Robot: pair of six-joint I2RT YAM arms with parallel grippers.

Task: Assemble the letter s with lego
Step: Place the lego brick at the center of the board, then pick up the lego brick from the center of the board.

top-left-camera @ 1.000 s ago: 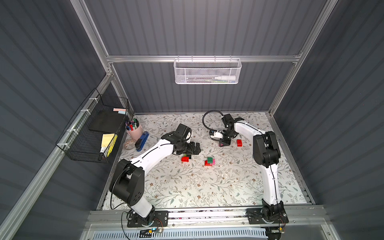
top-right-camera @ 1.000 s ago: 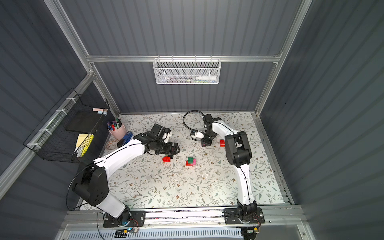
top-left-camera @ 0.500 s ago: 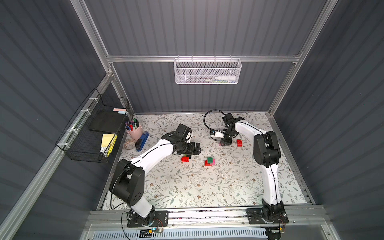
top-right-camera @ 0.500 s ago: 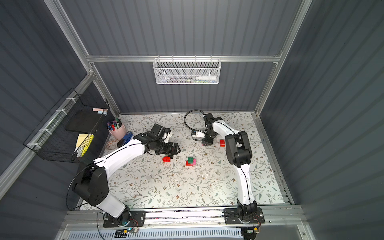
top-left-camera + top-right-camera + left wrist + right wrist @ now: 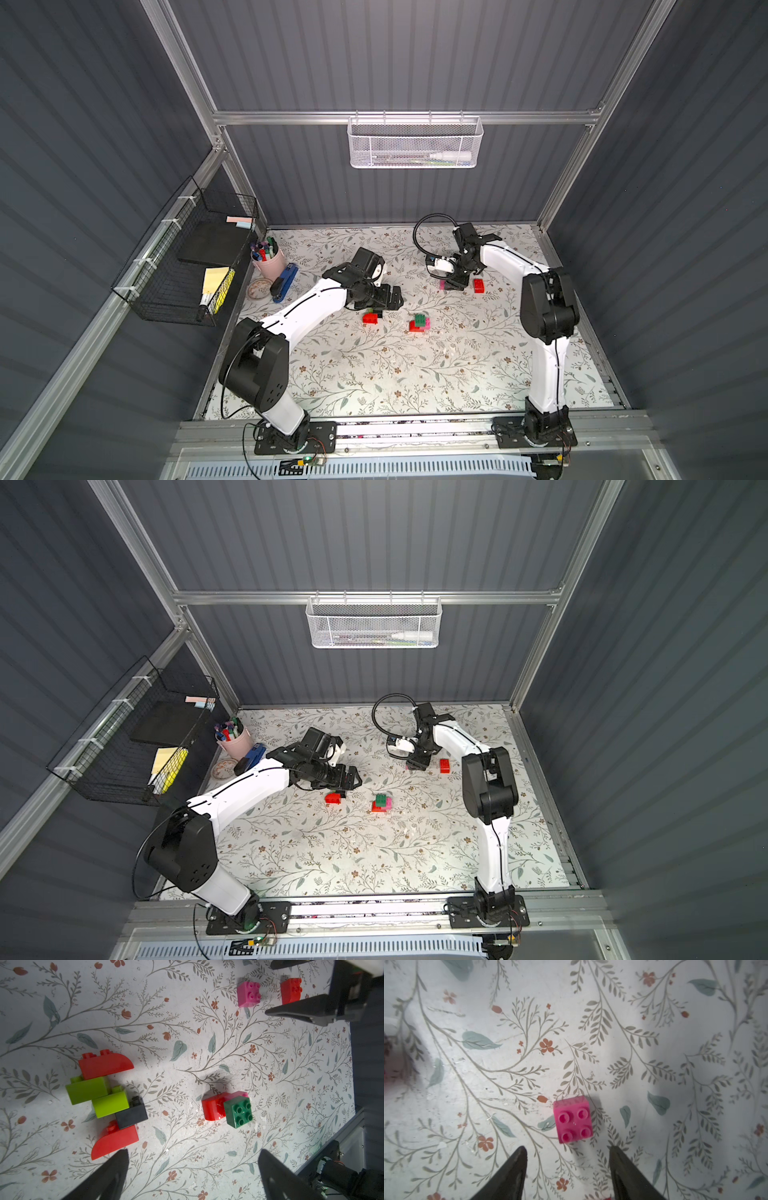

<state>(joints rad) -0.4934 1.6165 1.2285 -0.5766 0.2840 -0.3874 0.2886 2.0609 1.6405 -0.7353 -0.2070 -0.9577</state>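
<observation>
The right gripper (image 5: 568, 1152) stands with its jaws apart over the floral-papered bench (image 5: 675, 1064). A pink four-stud brick (image 5: 572, 1119) lies studs-up just ahead of its fingertips, touching neither. A second ago these jaws were closer together, so the brick has either just been let go or is about to be taken; the views do not settle which. Either way the pink brick sits loose towards the back of the bench, near a loose red brick (image 5: 478, 285) and well apart from the build. The left gripper (image 5: 193, 1153) hangs spread wide and empty above the stepped assembly (image 5: 106, 1103), which is made of two curved red bricks, two lime bricks and one black brick. It lies flat and roughs out much of an S. Between the two arms a small stack (image 5: 228, 1109) of red, pink and dark green bricks waits unused. Against the earlier top views only the right arm has visibly shifted, and the red brick, the stack and the assembly lie where they did. The wider spread of the right jaws is new too. The letter looks partly built, with loose bricks left to join.
</observation>
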